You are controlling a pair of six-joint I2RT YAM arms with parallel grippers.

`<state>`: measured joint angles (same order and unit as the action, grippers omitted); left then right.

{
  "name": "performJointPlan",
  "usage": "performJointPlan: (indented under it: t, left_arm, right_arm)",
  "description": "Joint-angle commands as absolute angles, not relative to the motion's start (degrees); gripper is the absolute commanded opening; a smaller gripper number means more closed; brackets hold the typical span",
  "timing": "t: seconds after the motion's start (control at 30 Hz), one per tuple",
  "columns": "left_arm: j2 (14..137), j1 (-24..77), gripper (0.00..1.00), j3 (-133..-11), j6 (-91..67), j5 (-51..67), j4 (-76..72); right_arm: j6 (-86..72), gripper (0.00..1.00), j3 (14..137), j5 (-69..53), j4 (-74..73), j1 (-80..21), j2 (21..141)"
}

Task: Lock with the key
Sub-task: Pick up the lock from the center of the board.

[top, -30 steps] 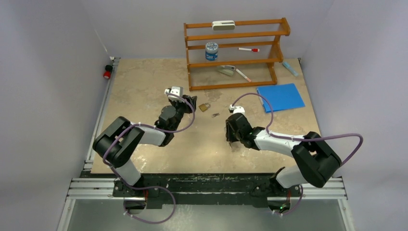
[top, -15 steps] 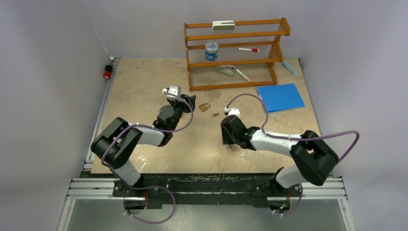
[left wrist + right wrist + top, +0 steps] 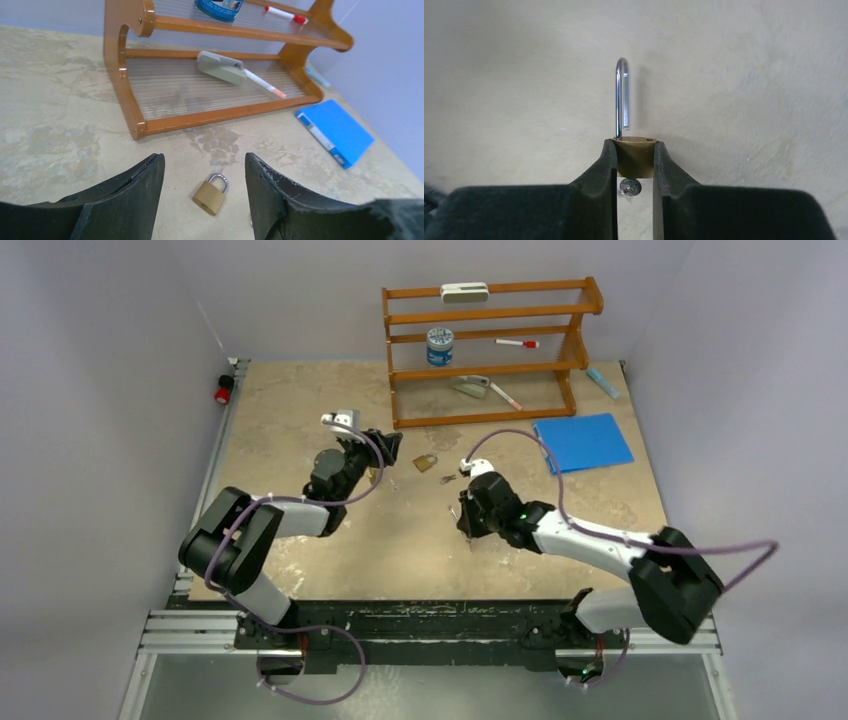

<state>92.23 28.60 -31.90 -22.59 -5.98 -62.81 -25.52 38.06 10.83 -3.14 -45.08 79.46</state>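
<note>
While the right gripper is clenched on the brass padlock at frame centre, leaving its open shackle clear to close and a likely key just below, the left gripper hangs spread above a second padlock at lower centre.

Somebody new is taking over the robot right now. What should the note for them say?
Left gripper: open, aimed at the table padlock, which looks shut. Not touching it.
Right gripper: shut on the held padlock, its shackle popped open. A key seems to sit in its underside.
A small key-like piece lies on the table.
Done: padlock gripped.
Left: probably press the shackle in and turn the key.
</note>
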Motion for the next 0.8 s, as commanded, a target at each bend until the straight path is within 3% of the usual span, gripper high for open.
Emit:
performJointPlan:
  t: [0.0, 0.13, 0.33, 0.53, 0.77]
  left_arm:
    - [90.41, 23.45, 0.60, -35.43, -32.91, 18.45, -64.64]
    - [89.67, 23.38, 0.68, -38.29, -38.53, 30.90, -65.63]
    - [86.96, 23.47, 0.73, -42.28, -41.56, 38.04, -56.56]
    - [83.35, 23.46, 0.76, -38.39, -43.21, 45.68, -64.99]
    - [81.92, 23.42, 0.76, -37.70, -36.03, 53.97, -60.65]
  right_arm:
    - [-10.40, 0.00, 40.91, -4.19, 4.84, -42.02, 69.43]
    - [-6.13, 0.00, 43.66, -19.17, 5.61, -36.36, 68.26]
    - [-3.11, 0.00, 47.42, -22.13, 4.72, -35.62, 71.53]
    - [-4.56, 0.00, 48.09, -26.94, 6.91, -33.99, 70.67]
    - [-7.45, 0.00, 47.94, -35.40, 9.45, -29.44, 67.05]
